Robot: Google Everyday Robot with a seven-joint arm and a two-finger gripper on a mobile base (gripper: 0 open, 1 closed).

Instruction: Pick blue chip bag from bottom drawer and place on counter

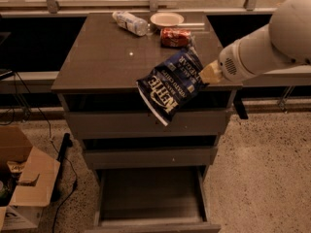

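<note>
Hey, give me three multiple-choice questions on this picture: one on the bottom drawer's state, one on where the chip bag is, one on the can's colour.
1. The bottom drawer is: A open; B shut; C missing.
2. Where is the blue chip bag? A in the bottom drawer; B held by the gripper at the counter's front edge; C on the floor.
3. The can on the counter is: A green; B red; C white.
Answers: 1 A, its inside shows; 2 B, the gripper pinches its corner; 3 B, its red side shows.
</note>
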